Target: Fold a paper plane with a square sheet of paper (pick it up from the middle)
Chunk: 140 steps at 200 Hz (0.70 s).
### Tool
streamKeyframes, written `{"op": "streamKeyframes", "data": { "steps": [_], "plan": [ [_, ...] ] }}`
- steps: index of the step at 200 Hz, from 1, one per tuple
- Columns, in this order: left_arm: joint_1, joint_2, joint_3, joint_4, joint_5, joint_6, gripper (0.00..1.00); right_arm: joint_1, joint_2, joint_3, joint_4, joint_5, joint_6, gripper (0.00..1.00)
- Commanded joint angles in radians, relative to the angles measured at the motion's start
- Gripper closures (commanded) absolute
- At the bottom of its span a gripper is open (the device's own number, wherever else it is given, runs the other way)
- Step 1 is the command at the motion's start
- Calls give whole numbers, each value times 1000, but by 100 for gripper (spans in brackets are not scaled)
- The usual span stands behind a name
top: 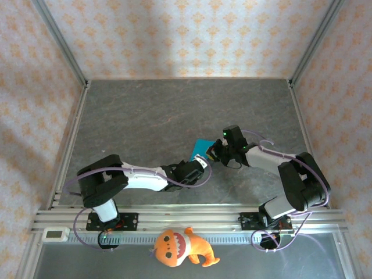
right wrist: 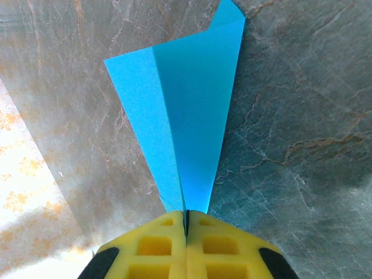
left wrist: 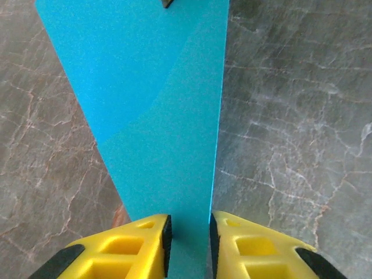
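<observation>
Grey marbled table point(top: 174, 110). Near its middle, the right gripper point(right wrist: 186, 218) pinches the creased paper point(right wrist: 186, 116) by its tip. The left gripper point(left wrist: 189, 232), jaws slightly parted around it, should close gently, without tugging.

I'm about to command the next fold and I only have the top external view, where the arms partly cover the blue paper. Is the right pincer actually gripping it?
Observer: Yes. In the right wrist view the right pincer is shut on the narrow tip of the blue paper.
Operator: And the left one?
Observer: The left wrist view shows the left pincer with its fingers apart, and the paper runs through the gap between them.
Operator: Is it folded at all?
Observer: Partly. The right wrist view shows a straight fold line running from the pinched tip towards the paper's wide end.
</observation>
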Motion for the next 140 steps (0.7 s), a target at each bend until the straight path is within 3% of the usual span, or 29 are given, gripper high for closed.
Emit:
{"op": "streamKeyframes", "data": {
  "steps": [1,92,106,121,140],
  "plan": [
    [-13,10,31,-32,-72,18,75,6,-12,19,-9,-9,-9,100],
    [-19,9,30,-23,-77,17,94,5,-13,19,-11,-1,-10,100],
    [-19,7,25,-20,-69,16,96,5,-21,23,-20,14,-16,93],
    [-18,4,20,-15,-56,11,98,6,-43,35,-44,52,-36,78],
    [-13,0,14,-6,-15,-3,100,3,-94,43,-96,169,-67,65]
  ]
}}
